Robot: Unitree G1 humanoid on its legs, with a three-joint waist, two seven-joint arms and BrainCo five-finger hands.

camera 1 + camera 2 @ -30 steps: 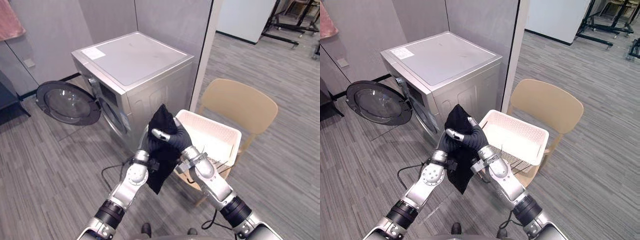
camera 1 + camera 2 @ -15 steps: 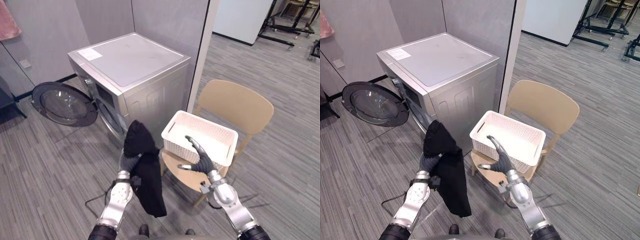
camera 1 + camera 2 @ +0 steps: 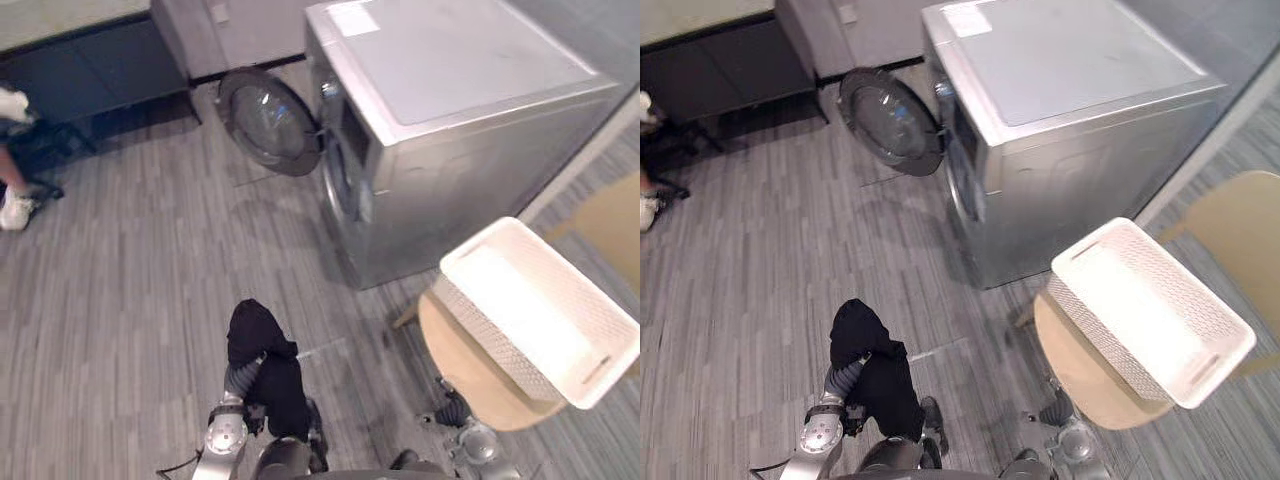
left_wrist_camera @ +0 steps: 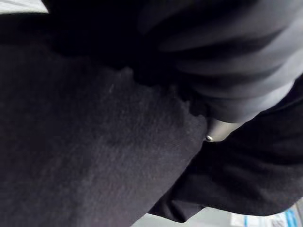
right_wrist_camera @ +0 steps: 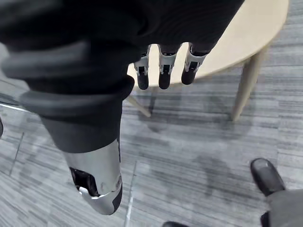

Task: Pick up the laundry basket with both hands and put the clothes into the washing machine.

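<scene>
A black garment hangs over my left hand, which is shut on it low in front of me, above the floor. Up close the black cloth lies right against that hand's ribbed cover. The silver washing machine stands ahead to the right, its round door swung open to the left. The white laundry basket rests on the tan chair at the right and looks empty. My right hand hangs low beside the chair with relaxed fingers holding nothing.
A dark low cabinet runs along the far left wall. A person's white shoe shows at the left edge. Grey plank floor lies between me and the machine's door.
The camera has swung, so the machine now sits upper right. My right hand dropped from the basket's rim down beside the chair. The left hand keeps the garment, held lower.
</scene>
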